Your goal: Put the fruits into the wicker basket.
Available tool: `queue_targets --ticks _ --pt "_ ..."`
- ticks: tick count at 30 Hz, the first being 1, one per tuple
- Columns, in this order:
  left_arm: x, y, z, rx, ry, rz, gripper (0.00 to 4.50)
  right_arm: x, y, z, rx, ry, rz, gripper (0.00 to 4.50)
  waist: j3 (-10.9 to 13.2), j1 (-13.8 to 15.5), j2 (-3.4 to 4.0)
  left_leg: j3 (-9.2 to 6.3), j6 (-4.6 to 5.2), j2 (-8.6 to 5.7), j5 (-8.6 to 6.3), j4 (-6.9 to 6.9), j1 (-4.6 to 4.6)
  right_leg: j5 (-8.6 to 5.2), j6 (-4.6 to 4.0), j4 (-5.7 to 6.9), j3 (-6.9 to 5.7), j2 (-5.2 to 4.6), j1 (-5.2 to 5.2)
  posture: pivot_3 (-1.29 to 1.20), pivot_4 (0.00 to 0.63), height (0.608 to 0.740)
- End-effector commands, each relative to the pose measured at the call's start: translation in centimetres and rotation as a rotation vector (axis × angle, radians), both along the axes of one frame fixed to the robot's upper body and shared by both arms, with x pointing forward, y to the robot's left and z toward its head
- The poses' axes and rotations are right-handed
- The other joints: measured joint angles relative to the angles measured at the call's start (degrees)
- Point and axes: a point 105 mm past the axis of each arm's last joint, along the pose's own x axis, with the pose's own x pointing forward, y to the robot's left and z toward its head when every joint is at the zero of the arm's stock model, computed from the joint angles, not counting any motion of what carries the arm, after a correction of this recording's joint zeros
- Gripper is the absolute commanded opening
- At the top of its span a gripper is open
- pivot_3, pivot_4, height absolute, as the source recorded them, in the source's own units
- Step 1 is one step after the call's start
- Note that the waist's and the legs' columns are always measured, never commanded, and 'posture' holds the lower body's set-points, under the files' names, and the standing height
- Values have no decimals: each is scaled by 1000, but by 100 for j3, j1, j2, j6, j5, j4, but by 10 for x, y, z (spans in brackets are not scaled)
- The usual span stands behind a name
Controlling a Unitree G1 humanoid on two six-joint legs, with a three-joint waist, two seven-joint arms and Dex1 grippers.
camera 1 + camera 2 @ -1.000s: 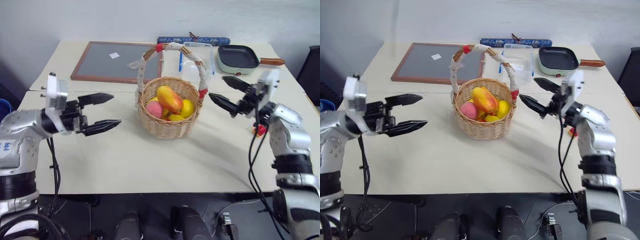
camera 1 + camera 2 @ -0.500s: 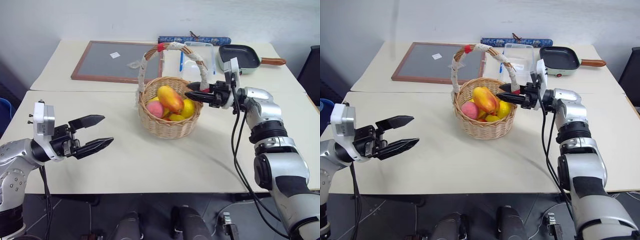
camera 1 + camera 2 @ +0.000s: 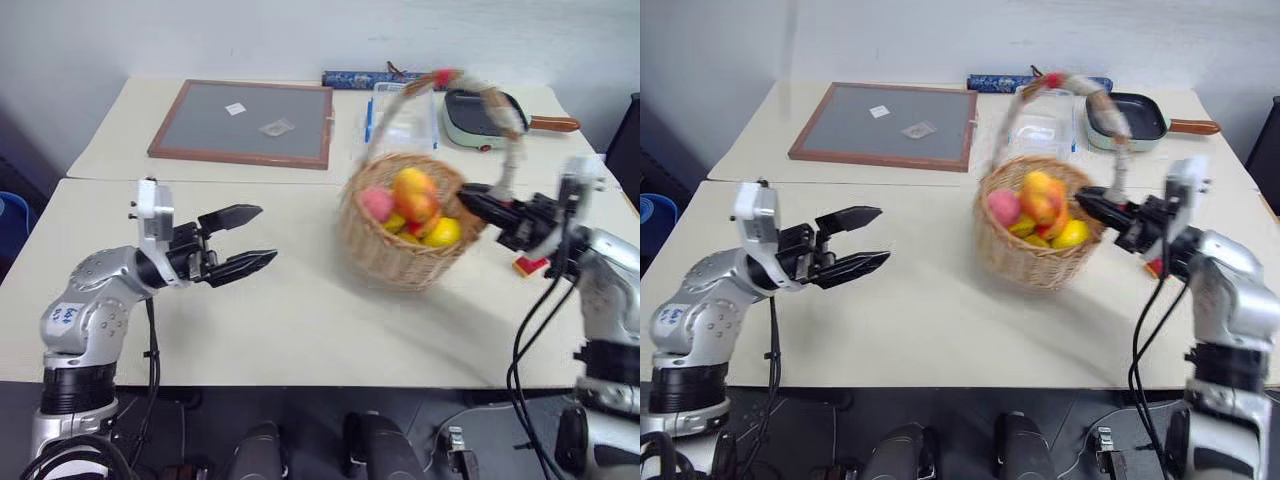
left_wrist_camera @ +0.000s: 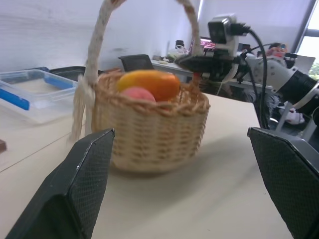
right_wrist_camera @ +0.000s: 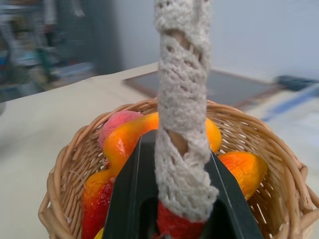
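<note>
Right wrist view | right hand (image 5: 172,199) clamps wicker basket (image 3: 400,255) handle | left hand (image 3: 255,240) wide, level

No legible text – blue mark on left arm (image 3: 63,316) unreadable.

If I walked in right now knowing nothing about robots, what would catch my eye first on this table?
Probably the wicker basket right of the table's middle, tilted and heaped with orange-yellow fruits and a pink peach. The right gripper is clamped on the foot of its lace-wrapped handle. Across the table, the left gripper hangs open, pointing toward the basket.
</note>
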Motion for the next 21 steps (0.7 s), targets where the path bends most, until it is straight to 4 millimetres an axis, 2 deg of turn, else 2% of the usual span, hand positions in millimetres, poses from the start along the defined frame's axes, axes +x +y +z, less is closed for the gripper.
queue_targets --ticks 1,5,10,15,17,21 --pt "7 -6 4 9 -34 -42 4500 -24 -24 27 29 -159 -231 207 0 -4 0 2 -2 0 1 -1 4 0 0 1 0 5 1 0 150 740" --pt "13 -15 4 35 -42 -94 4500 -25 -37 9 28 -137 -415 207 0 -63 0 7 -7 -1 8 -17 15 -1 -2 1 9 14 2 0 150 740" --pt "19 -20 9 49 -53 -130 4500 -15 -37 -16 72 -72 -504 207 0 -97 0 14 -12 -8 21 -50 26 -1 -2 -1 13 17 1 0 150 740" --pt "20 -19 10 60 -57 -132 4500 -1 -46 -30 98 -40 -584 207 0 -83 -1 8 -12 -8 26 -55 28 -1 -2 -1 11 19 1 0 150 740" --pt "19 -18 10 57 -57 -126 4500 1 -39 -24 105 -63 -555 207 -1 -80 -1 8 -9 -10 28 -55 28 -1 -2 -3 12 17 3 0 150 740" --pt "18 -16 9 55 -53 -120 4500 2 -18 4 146 -174 -462 207 -1 -80 -1 8 -1 -14 34 -58 25 -1 -2 -18 14 14 6 0 150 740"
